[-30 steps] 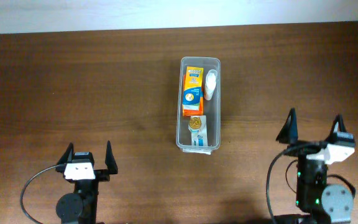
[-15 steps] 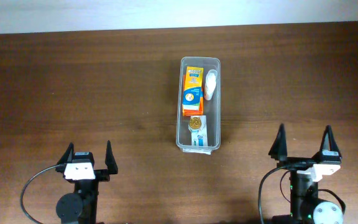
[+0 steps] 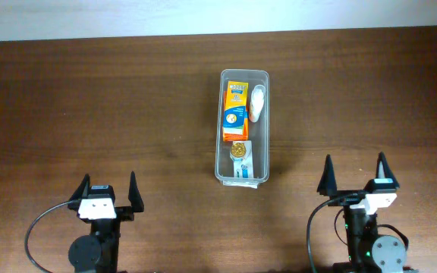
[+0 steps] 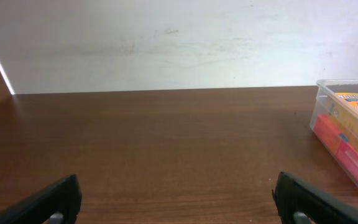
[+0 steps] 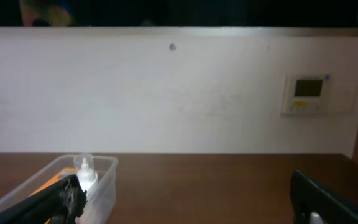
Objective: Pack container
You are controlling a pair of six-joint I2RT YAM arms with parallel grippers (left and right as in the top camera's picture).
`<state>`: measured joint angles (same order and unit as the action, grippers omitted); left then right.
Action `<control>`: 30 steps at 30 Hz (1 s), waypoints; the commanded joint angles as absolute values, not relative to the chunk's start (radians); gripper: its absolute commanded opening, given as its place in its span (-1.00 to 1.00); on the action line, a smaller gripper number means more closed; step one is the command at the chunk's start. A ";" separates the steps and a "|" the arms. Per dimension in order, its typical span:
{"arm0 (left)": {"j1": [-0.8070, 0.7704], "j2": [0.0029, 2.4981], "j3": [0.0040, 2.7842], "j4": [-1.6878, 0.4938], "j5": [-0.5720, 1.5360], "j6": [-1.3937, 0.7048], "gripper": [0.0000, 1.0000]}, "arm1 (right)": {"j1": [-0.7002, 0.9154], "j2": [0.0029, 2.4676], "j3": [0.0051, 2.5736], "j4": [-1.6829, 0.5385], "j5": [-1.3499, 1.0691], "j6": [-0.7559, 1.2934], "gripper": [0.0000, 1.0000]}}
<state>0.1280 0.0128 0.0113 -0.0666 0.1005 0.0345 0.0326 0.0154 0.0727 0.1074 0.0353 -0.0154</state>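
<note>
sitting toward the far edge of the table (image 3: pixel 89 91), the container (image 3: pixel 221 129) holds an orange box (image 3: pixel 234 112), white bottle (image 3: pixel 258 103) and blue-white packet (image 3: pixel 243 168); left gripper (image 3: pixel 109 180) and right gripper (image 3: pixel 354 163) gape, empty.

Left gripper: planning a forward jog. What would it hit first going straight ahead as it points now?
Likely nothing on the table: the left gripper faces bare wood, the container sits off to its right. Beyond the far edge stands the white wall, distance unclear.
</note>
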 commanded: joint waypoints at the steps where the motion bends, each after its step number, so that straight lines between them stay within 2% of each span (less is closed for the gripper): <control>1: 0.126 0.005 0.009 -0.072 0.098 0.047 0.99 | 0.041 0.003 0.030 0.131 -0.001 -0.022 0.97; 10: 0.126 0.005 0.009 -0.073 0.097 0.047 0.99 | 0.041 0.003 0.006 0.141 -0.001 -0.022 0.97; 24: 0.126 0.005 0.009 -0.073 0.097 0.047 0.99 | 0.041 0.003 0.006 -0.081 0.000 -0.022 0.97; 30: 0.126 0.005 0.009 -0.073 0.097 0.047 0.99 | 0.038 0.003 0.006 -0.080 0.010 -0.022 0.97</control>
<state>0.1280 0.0128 0.0113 -0.0666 0.1005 0.0345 0.0326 0.0143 0.0101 -0.0723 0.0086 -0.0231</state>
